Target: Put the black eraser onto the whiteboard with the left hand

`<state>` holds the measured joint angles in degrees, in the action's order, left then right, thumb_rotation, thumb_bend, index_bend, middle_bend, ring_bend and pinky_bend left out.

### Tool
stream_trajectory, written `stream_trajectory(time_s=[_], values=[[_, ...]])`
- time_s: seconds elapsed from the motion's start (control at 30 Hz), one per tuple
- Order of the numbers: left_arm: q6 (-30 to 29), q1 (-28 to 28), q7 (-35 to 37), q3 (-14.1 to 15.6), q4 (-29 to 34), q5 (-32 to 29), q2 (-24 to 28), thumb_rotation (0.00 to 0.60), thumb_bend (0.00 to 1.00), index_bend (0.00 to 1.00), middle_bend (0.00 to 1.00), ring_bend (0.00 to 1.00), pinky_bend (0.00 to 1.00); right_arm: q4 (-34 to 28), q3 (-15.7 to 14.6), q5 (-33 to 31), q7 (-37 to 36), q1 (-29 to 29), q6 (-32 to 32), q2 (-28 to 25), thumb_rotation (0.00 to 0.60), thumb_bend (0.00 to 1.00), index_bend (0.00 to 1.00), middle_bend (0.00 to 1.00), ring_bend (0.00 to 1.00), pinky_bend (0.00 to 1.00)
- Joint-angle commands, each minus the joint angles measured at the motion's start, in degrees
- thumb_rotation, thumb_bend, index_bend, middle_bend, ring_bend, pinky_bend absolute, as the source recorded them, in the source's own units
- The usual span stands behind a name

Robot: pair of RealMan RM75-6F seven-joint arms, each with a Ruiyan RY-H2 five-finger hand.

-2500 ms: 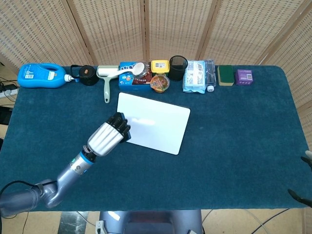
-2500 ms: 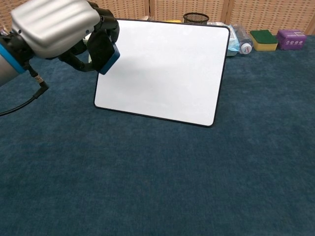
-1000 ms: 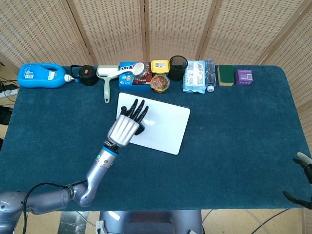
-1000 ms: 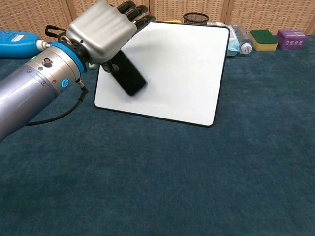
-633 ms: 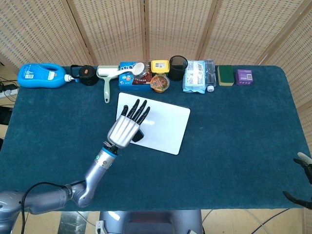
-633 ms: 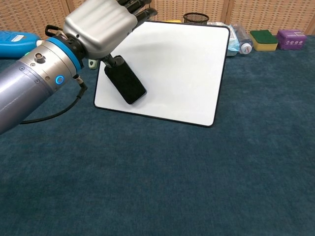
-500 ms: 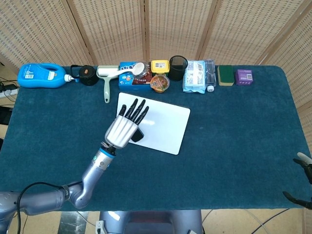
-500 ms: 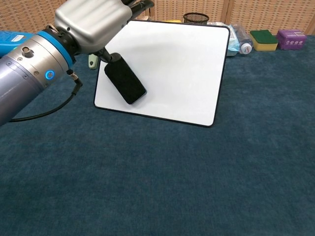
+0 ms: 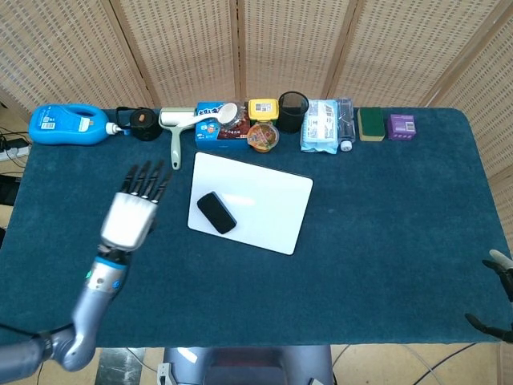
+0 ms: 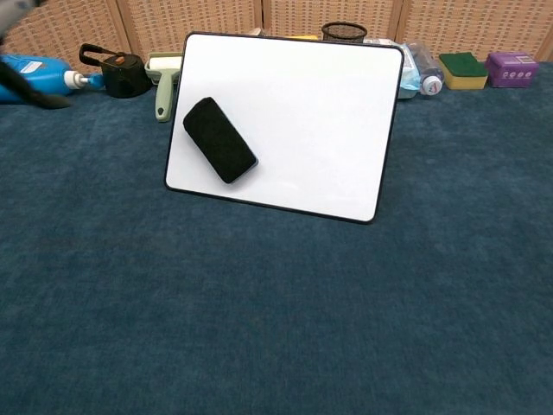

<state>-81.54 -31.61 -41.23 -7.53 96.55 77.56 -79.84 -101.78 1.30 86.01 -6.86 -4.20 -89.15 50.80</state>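
The black eraser (image 9: 216, 212) (image 10: 219, 140) lies flat on the near left part of the whiteboard (image 9: 264, 192) (image 10: 320, 121), free of any hand. My left hand (image 9: 135, 208) hovers over the cloth well left of the board, fingers spread and empty. In the chest view only a dark sliver of it (image 10: 30, 91) shows at the far left edge. Dark fingertips of my right hand (image 9: 498, 297) poke in at the lower right edge of the head view; how they stand is unclear.
Along the back edge stand a blue bottle (image 9: 68, 124), a black pot (image 9: 144, 123), a lint roller (image 9: 174, 132), a snack box (image 9: 220, 122), a black mesh cup (image 9: 293, 108), a wipes pack (image 9: 325, 124), a sponge (image 9: 370, 123) and a purple box (image 9: 401, 126).
My left hand let go of the eraser on the whiteboard, then drew back to the left, off the board. The eraser stays where it was set down.
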Motion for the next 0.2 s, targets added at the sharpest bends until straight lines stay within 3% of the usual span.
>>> stream_trajectory(time_s=[0.03,0.2], values=[[-4.3,10.2,15.2,4.8,11.1,-4.4,12.0,0.6,0.0,0.0,0.0,0.0,0.09,0.4,0.9,-0.8,2.0,-0.4,-1.7,0.9,0.6,0.0,0.18,0.13,0.15,0.14],[-6.2,17.1,29.5,9.4,11.8,-1.0,16.5,0.6,0.0,0.0,0.0,0.0,0.08,0.7,1.7,-1.1,3.7,-1.1,-4.1,2.0,0.6,0.0,0.18,0.13,0.15,0.14]])
